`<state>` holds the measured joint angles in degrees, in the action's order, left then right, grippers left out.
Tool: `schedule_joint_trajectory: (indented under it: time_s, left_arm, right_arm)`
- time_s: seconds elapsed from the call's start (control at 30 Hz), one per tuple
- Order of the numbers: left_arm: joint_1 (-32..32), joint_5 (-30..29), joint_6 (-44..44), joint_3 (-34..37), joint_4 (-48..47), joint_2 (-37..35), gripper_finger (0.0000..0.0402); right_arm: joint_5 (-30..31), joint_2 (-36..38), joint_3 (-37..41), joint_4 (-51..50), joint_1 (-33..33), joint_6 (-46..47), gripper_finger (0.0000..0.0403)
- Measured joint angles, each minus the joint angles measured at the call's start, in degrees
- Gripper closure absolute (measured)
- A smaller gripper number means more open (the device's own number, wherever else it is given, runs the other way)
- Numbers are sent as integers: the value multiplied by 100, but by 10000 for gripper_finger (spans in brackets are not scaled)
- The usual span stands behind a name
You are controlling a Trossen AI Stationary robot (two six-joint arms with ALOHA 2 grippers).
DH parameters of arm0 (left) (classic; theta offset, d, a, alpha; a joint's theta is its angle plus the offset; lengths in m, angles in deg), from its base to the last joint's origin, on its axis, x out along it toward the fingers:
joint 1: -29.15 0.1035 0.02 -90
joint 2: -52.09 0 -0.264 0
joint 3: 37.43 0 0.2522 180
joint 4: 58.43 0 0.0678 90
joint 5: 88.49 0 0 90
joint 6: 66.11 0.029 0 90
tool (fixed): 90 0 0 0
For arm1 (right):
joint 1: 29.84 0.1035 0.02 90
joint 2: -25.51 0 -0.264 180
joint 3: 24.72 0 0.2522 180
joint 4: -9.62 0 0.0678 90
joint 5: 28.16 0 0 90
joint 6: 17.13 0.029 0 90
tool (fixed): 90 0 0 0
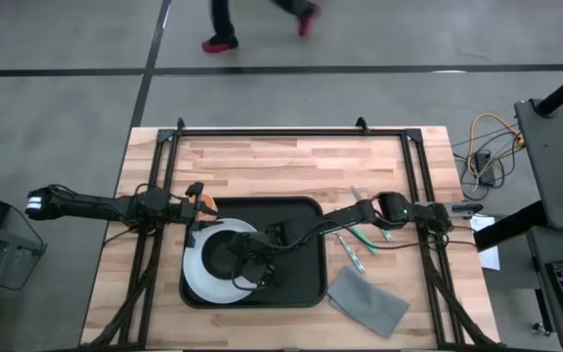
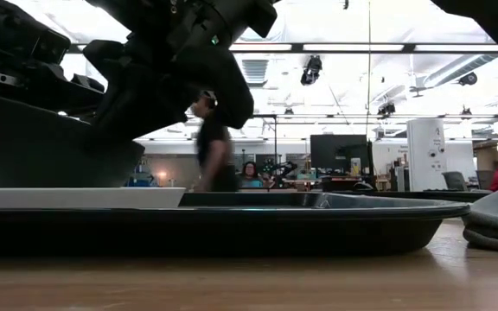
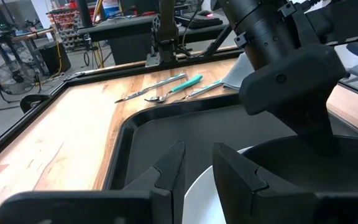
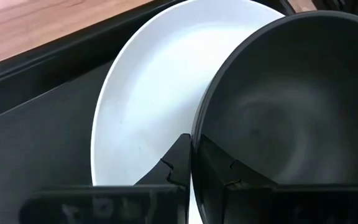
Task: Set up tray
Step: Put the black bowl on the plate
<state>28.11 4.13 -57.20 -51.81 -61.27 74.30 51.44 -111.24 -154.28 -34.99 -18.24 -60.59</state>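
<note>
The black tray [image 1: 301, 284] lies mid-table. On its left half sits a round white plate [image 1: 194, 274]. Over the plate is a dark bowl [image 1: 225, 252], and my right gripper [image 4: 191, 149] is shut on it, reaching in from the table's right. My left gripper [image 3: 199, 168] hangs above the tray's far left corner [image 1: 195, 207]. It is open, with nothing between its fingers. My right gripper pinches the bowl's rim [image 4: 197, 134] on the side toward the table's right, one finger inside the bowl and one outside. The fingers slant down from the right. The bowl [image 2: 41, 138] stays over the plate [image 2: 76, 197]; whether its base rests there I cannot tell.
Teal-handled cutlery [image 1: 358, 235] lies on the wood just right of the tray. A folded grey cloth [image 1: 368, 301] lies at the near right. A black frame [image 1: 272, 130] runs along the table's edges. A person walks on the floor beyond the far edge.
</note>
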Motion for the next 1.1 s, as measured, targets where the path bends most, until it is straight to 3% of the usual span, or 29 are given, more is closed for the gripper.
schedule_joint_trajectory:
  time_s: [0.67, 1.1]
  left_arm:
    - [0, 1, 0, 0, 0, 0, 340]
    - [1, 1, 0, 0, 0, -2, 340]
  right_arm:
    - [-2, 7, -1, -54, 0, 94, 393]
    - [-4, 17, -68, -50, 0, 133, 321]
